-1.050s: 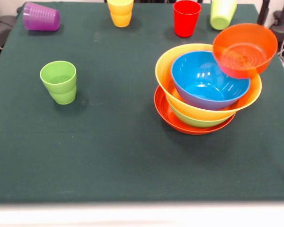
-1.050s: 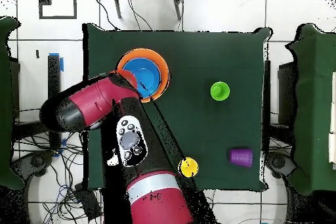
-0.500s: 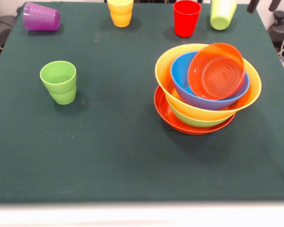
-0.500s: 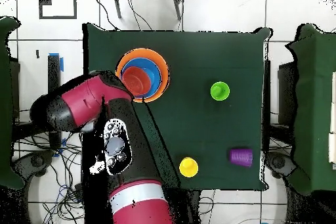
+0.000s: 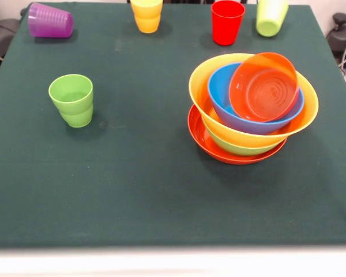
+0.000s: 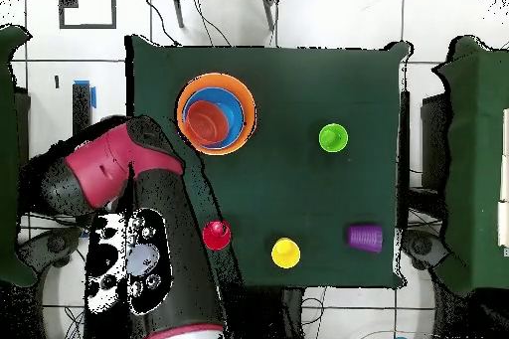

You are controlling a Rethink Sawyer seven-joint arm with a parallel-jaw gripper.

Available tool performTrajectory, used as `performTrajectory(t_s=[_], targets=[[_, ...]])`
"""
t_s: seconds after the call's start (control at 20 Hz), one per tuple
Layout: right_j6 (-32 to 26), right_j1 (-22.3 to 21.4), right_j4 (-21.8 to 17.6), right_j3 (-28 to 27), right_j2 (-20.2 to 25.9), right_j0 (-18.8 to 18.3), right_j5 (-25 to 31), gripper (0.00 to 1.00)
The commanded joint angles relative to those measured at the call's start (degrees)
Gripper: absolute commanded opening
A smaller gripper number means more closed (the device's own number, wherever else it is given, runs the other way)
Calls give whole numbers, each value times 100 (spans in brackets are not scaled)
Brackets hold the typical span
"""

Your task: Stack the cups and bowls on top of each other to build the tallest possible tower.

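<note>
The tower (image 5: 251,112) of nested bowls sits right of centre on the table (image 5: 161,190), small orange bowl (image 5: 263,86) tilted inside. Cups, like the near-left green cup (image 5: 72,99), look light, rigid and slippery: grip by the rim. Fingers: not visible, cannot tell.

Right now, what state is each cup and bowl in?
small orange bowl: tilted, leaning inside the blue bowl
blue bowl: upright, nested in the orange-yellow bowl
orange-yellow bowl: upright, nested on the green bowl
green bowl: upright, mostly hidden, in the red-orange bowl
red-orange bowl: upright on the table
light green cup: upright, alone
purple cup: on its side
yellow cup: standing
red cup: upright
second light green cup: on its side
</note>
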Motion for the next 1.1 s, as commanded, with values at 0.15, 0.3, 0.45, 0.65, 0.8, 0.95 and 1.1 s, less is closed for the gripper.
performTrajectory(t_s=[0.15, 0.3, 0.45, 0.65, 0.8, 0.95, 1.1], targets=[[1057, -231, 273, 1048, -299, 108, -226, 100], [1083, -189, 307, 1205, -356, 95, -641, 100], [1007, -102, 407, 1276, -315, 38, -878, 100], [879, -20, 535, 1338, -201, -61, -1423, 100], [814, -7, 538, 1507, -218, -94, -1703, 100], [793, -54, 542, 1735, -286, -107, -1879, 100], [746, 8, 526, 1863, -317, -126, -2065, 100]])
